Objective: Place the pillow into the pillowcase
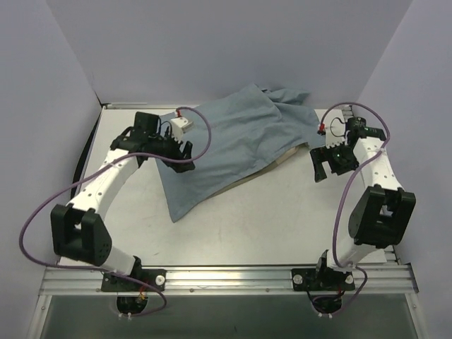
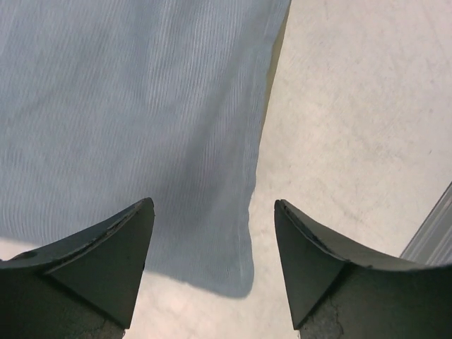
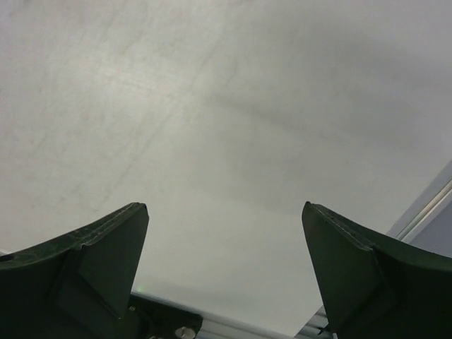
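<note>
Both spread and empty: left tool (image 2: 212,205) above an edge of the pillowcase (image 1: 233,145), right tool (image 3: 226,208) above table (image 3: 212,106) beside it.

The right gripper (image 3: 224,206) stands with its dark fingers (image 3: 106,247) spread wide, nothing between them. Beyond lies pale, faintly scuffed surface (image 3: 212,106); a metal rail (image 3: 424,206) edges it at right.

We see the whole table (image 1: 247,226) from high behind; wrist views face it closely; left and overhead share the pillowcase (image 1: 226,148).
</note>
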`<state>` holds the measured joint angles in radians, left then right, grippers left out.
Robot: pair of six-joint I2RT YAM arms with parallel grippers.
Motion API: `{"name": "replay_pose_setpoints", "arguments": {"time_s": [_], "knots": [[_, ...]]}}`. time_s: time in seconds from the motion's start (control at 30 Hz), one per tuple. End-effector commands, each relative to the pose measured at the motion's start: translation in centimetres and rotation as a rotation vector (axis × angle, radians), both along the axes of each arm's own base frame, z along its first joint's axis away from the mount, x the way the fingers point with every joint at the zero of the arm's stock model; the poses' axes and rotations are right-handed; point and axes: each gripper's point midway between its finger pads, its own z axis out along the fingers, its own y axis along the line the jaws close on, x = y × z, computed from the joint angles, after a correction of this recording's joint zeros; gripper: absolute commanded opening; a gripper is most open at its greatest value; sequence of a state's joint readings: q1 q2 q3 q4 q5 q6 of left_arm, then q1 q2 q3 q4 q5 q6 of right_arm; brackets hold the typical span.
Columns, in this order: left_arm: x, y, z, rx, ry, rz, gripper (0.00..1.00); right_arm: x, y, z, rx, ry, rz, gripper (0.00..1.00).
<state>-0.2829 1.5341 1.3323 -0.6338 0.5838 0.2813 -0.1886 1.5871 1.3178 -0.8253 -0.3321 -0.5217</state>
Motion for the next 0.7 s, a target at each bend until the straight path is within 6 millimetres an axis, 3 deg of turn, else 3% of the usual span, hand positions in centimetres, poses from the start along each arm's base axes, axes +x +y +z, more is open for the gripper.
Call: {"name": "replay_pose_setpoints", "arguments": {"time_s": [0.0,0.03,0.07,0.13,0.17,0.2,0.23,0.27,0.37,0.4,0.43,0.47,0.53,0.6,0.63,0.67], "knots": [[-4.8,2.8,-1.3,0.068,0.087,0.033,0.77,5.8,-2.5,-0.8,-0.09,-0.076,0.025,0.96],[-5.8,3.1,-2.0,0.083,0.097,0.039,0.78,7.7,-2.6,0.5,-0.09,-0.119,0.023,0.95],[-7.5,3.3,-3.8,0.109,0.138,0.035,0.8,8.4,-2.2,0.2,-0.063,-0.115,0.031,0.95],[-8.3,3.8,-4.9,0.175,0.101,0.064,0.84,10.0,-1.2,-0.8,-0.046,-0.103,0.066,0.94],[-9.4,3.6,-6.4,0.216,0.115,0.049,0.84,11.7,-0.9,0.3,-0.061,-0.145,0.079,0.94],[-9.1,3.7,-6.7,0.227,0.106,0.071,0.84,12.7,0.4,-0.8,-0.059,-0.127,0.112,0.94],[-9.1,4.0,-6.9,0.224,0.114,0.083,0.84,13.6,1.1,-0.6,-0.059,-0.14,0.125,0.94],[-9.1,4.2,-7.1,0.215,0.129,0.095,0.84,15.5,2.0,0.8,-0.046,-0.199,0.13,0.94],[-9.5,5.0,-7.0,0.168,0.188,0.098,0.84,17.9,4.9,0.5,-0.023,-0.23,0.19,0.98],[-9.5,5.5,-6.9,0.163,0.205,0.108,0.84,18.2,5.4,-0.9,-0.028,-0.21,0.231,0.99],[-9.6,5.8,-6.9,0.159,0.211,0.115,0.84,18.2,7.5,-1.8,-0.028,-0.197,0.297,0.99],[-9.6,5.9,-6.8,0.143,0.219,0.117,0.84,17.8,8.3,-3.7,-0.03,-0.158,0.334,0.99],[-9.1,7.5,-6.7,0.143,0.23,0.155,0.84,17.1,10.8,-5.5,-0.032,-0.125,0.438,0.97],[-8.6,8.8,-6.6,0.149,0.227,0.181,0.84,15.1,12.3,-7.9,-0.041,-0.049,0.508,0.86],[-7.8,10.5,-6.1,0.132,0.226,0.238,0.84,13.4,12.7,-8.5,-0.043,0.008,0.557,0.8],[-7.6,11.0,-6.0,0.115,0.24,0.248,0.84,11.8,14.3,-8.9,-0.035,0.051,0.61,0.67]]}}
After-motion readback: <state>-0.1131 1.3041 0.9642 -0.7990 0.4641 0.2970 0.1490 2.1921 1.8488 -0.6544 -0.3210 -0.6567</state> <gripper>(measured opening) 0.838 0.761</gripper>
